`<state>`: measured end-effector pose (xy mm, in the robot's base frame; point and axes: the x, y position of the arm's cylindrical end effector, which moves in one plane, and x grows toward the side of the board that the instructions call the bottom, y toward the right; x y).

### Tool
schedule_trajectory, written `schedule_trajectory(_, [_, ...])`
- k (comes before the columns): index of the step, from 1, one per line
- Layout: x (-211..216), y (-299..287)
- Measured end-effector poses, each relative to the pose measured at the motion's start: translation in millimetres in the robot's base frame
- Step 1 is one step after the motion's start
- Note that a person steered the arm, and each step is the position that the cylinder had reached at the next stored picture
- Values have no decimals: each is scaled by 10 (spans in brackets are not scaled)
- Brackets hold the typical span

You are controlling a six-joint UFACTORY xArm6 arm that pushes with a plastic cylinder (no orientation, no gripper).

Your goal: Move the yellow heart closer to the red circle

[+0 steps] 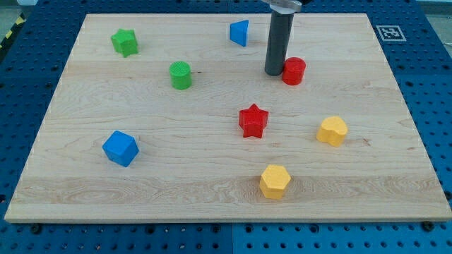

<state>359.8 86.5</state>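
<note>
The red circle [294, 71] is a short red cylinder in the upper right part of the wooden board [85, 197]. My tip [274, 73] stands just to its left, close against its side. Two yellow blocks lie lower down. One, with a notched outline that looks like the yellow heart [332, 131], sits below and to the right of the red circle. The other, the yellow hexagon [275, 181], sits near the view's bottom edge of the board. My tip is far from both yellow blocks.
A red star [253, 121] lies between the red circle and the yellow blocks. A blue triangle [239, 32] is near the top, a green circle [181, 75] and a green star [124, 42] at upper left, a blue cube [120, 148] at lower left.
</note>
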Motion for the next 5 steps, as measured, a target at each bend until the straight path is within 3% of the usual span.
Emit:
schedule_trajectory(3, [281, 690])
schedule_trajectory(4, [366, 679])
schedule_trajectory(5, [762, 329])
